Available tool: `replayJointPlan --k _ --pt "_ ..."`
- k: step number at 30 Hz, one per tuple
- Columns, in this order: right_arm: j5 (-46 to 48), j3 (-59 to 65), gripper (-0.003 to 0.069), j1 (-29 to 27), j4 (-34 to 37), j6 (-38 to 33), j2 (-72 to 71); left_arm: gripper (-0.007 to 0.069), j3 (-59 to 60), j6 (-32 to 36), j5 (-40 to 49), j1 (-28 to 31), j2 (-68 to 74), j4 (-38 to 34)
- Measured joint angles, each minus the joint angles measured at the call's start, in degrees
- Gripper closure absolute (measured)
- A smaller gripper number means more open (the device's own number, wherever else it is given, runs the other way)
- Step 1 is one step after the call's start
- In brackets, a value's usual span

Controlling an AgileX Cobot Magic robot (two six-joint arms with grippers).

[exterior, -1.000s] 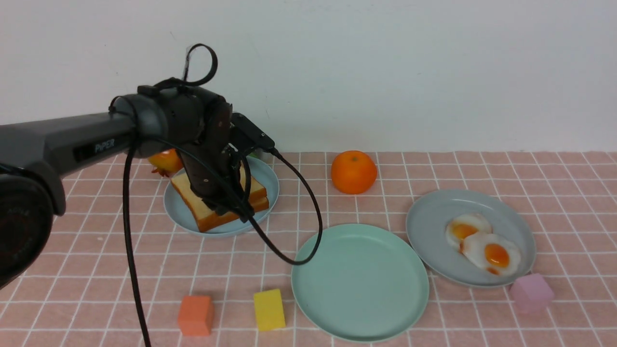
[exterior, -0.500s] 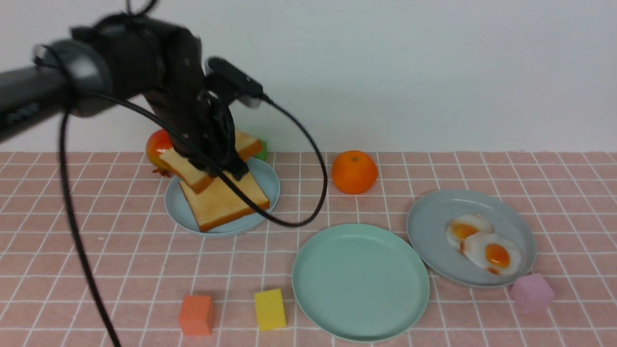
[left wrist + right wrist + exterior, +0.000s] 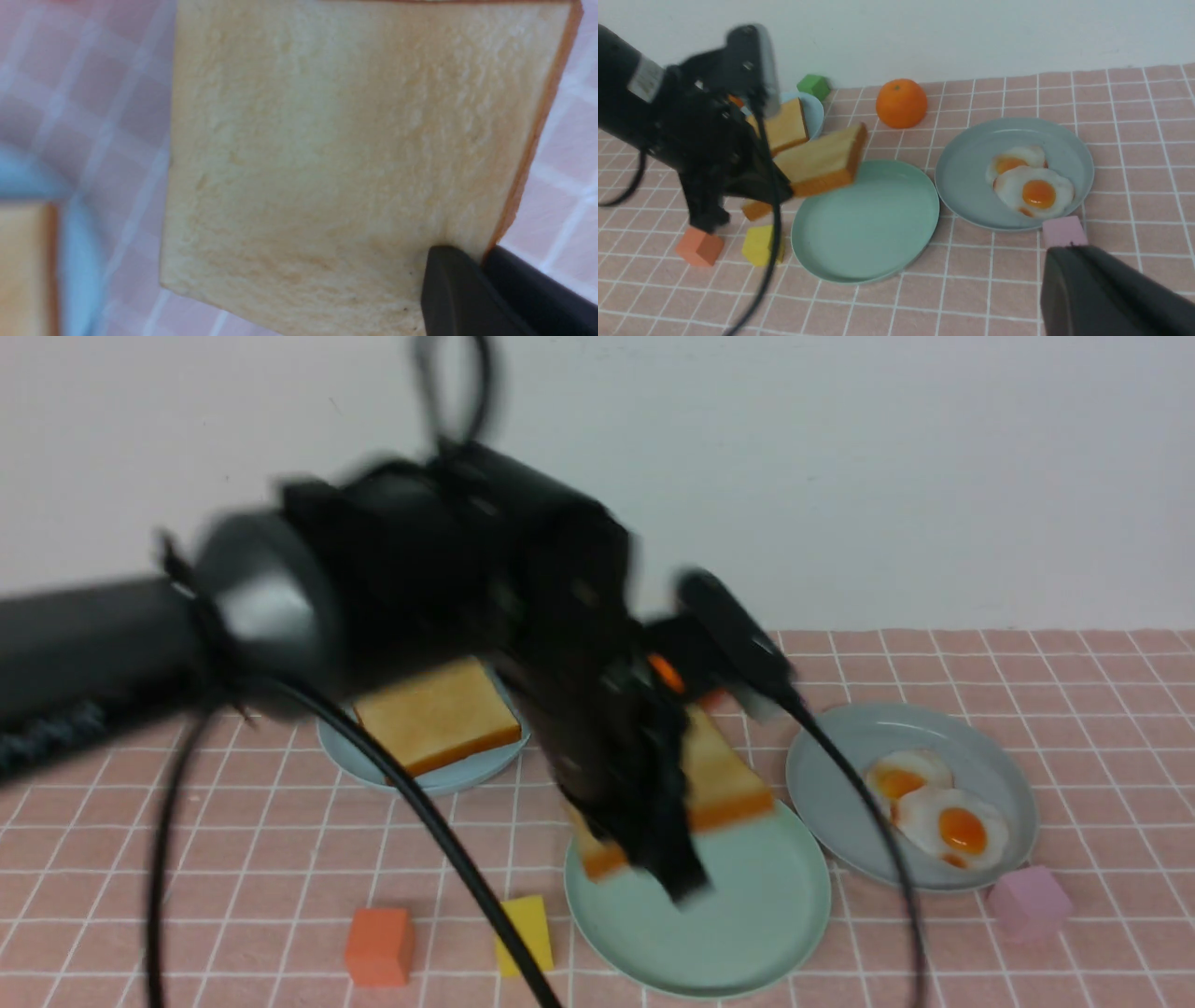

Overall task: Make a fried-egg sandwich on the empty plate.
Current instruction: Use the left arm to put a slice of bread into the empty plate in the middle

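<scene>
My left gripper [image 3: 667, 859] is shut on one corner of a golden toast slice [image 3: 719, 775], which hangs tilted above the left edge of the empty mint-green plate [image 3: 747, 915]. Close up, the fingers [image 3: 448, 289] pinch the toast [image 3: 355, 140] at its crust. A second slice [image 3: 437, 714] lies on the light blue plate [image 3: 467, 777]. The larger fried egg [image 3: 952, 826] lies on the grey plate [image 3: 934, 723], overlapping a smaller egg [image 3: 901, 777]. My right gripper [image 3: 1064, 252] is shut on nothing, high above the table, and out of the front view.
An orange [image 3: 901, 102] sits at the back behind the plates, and a green block [image 3: 813, 86] by the wall. An orange block [image 3: 378, 945] and a yellow block [image 3: 523, 933] stand left of the mint plate, a pink block [image 3: 1027, 901] by the grey plate. A black cable [image 3: 448, 859] hangs from the left arm.
The left gripper has lifted the top toast slice off the blue plate and carried it right, to above the mint plate's left edge. One slice stays behind.
</scene>
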Motion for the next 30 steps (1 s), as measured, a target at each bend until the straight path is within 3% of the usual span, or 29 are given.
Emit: replayJointPlan --k 5,17,30 --pt "1.80 0.00 0.0651 0.00 -0.75 0.00 0.00 0.0577 0.00 -0.51 -1.49 -3.28 3.54 1.20" --pt "2.00 0.00 0.0648 0.00 -1.48 0.00 0.00 0.0577 0.00 -1.20 -4.99 -3.46 10.13 1.20" --pt "1.94 0.00 0.0648 0.00 -1.55 -0.05 0.00 0.0576 0.00 -9.22 -7.84 -3.46 13.02 7.09"
